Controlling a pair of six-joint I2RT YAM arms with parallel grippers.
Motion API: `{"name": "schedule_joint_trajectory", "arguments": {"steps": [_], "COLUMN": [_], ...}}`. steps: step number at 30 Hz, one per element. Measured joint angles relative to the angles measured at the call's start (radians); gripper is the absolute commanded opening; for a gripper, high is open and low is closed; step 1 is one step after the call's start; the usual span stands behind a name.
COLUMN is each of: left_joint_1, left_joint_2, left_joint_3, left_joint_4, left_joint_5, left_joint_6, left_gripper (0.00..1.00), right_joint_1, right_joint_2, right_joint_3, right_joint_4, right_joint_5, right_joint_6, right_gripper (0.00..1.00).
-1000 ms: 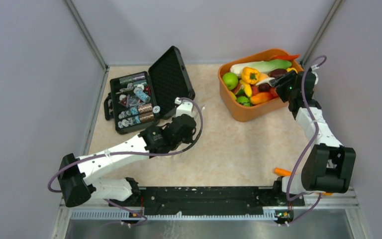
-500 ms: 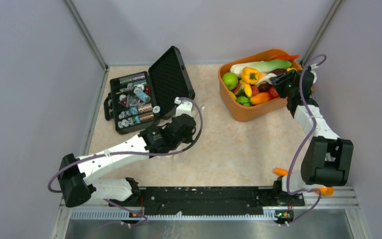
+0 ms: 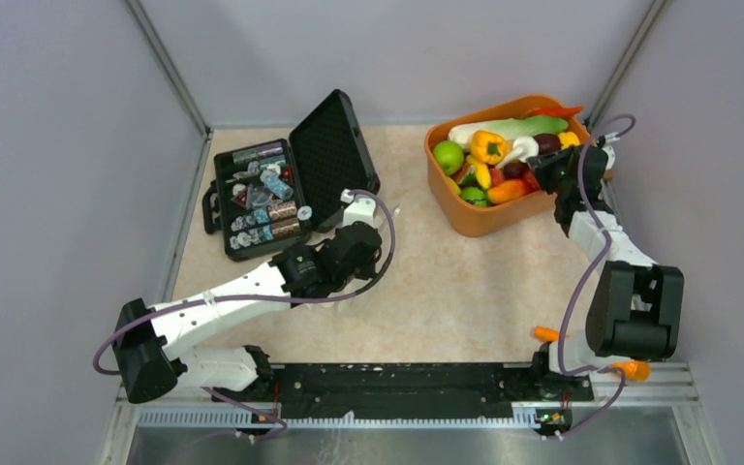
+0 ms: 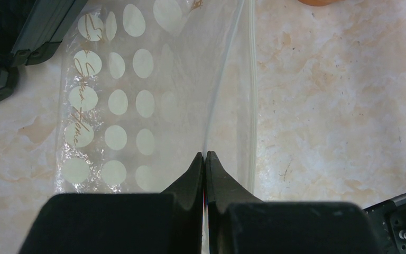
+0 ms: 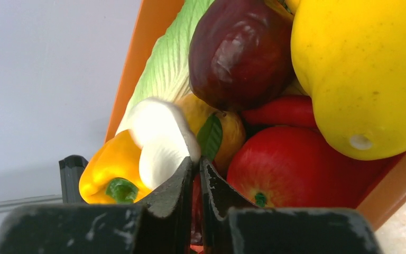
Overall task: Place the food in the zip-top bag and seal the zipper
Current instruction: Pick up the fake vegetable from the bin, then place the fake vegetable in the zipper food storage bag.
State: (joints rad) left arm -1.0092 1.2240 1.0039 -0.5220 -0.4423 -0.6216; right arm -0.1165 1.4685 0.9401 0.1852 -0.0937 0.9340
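The clear zip-top bag with white dots lies flat on the marbled table, beside the black case. Its zipper runs along the bag's right edge in the left wrist view. My left gripper is shut on a raised layer of the bag's film close to that strip. The food fills an orange tub: a yellow pepper, a red apple, a dark purple fruit, a big yellow fruit. My right gripper sits at the tub's right side, closed to a slit with a white bulb-shaped vegetable pinched in it.
An open black case with small wrapped bits stands at the back left, its corner touching the bag. A small orange carrot lies by the right arm's base. Grey walls enclose the table on three sides.
The right gripper's jaws have closed among the food and the wrist has shifted slightly toward the tub's right rim. The left arm and the bag have not moved.
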Motion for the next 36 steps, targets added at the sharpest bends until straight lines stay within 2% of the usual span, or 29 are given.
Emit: {"name": "schedule_joint_trajectory", "arguments": {"steps": [2,10,18,21,26,29,36], "left_joint_1": [0.000,0.000,0.000,0.000,0.000,0.001,0.003], "left_joint_2": [0.000,0.000,0.000,0.000,0.000,0.000,0.001], "left_joint_3": [0.000,0.000,0.000,0.000,0.000,0.000,0.000], "left_joint_4": [0.000,0.000,0.000,0.000,0.000,0.000,0.003], "left_joint_5": [0.000,0.000,0.000,0.000,0.000,0.000,0.005], "left_joint_6": [0.000,0.000,0.000,0.000,0.000,0.000,0.000], "left_gripper": [0.00,0.00,0.00,0.00,0.00,0.00,0.00], "right_joint_1": [0.000,0.000,0.000,0.000,0.005,0.041,0.272], "right_joint_2": [0.000,-0.038,-0.242,-0.284,-0.344,-0.398,-0.542], "right_joint_3": [-0.016,-0.053,-0.085,-0.088,-0.097,-0.097,-0.196], "right_joint_4": [0.027,0.102,0.129,0.128,0.101,0.068,0.059], "right_joint_5": [0.002,-0.015,-0.023,-0.067,-0.225,-0.298,-0.384], "right_joint_6": [0.010,-0.017,-0.091,-0.114,-0.137,-0.173,-0.237], "right_gripper": [0.00,0.00,0.00,0.00,0.00,0.00,0.00]}}
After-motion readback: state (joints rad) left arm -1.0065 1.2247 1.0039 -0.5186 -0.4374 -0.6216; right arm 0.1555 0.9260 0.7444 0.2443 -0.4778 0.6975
